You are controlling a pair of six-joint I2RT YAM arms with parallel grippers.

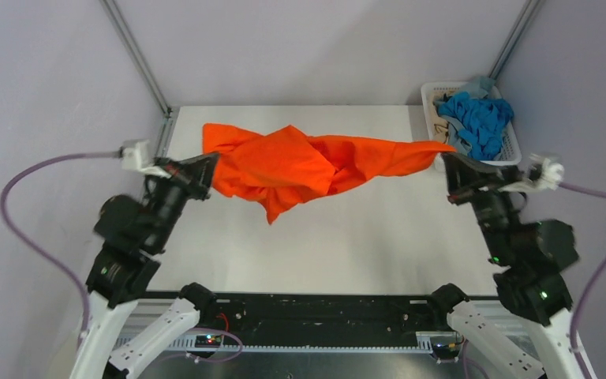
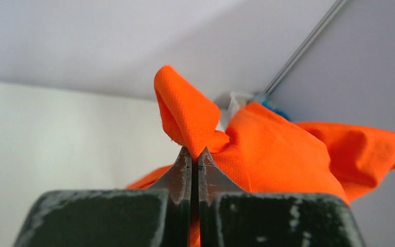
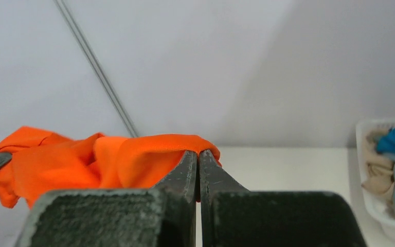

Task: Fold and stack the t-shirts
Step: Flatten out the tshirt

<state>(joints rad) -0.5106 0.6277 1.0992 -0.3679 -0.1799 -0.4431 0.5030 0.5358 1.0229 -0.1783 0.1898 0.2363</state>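
Black arms, scuffed fingers, lilac cables

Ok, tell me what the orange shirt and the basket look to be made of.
Orange t-shirt: likely a synthetic mesh knit, matte; tiny pinholes show in the left wrist view. Basket: apparently white moulded plastic, with slotted rigid walls.

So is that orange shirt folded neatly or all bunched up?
Bunched up: the orange shirt hangs crumpled between the left tool and right tool, each pinching an end.
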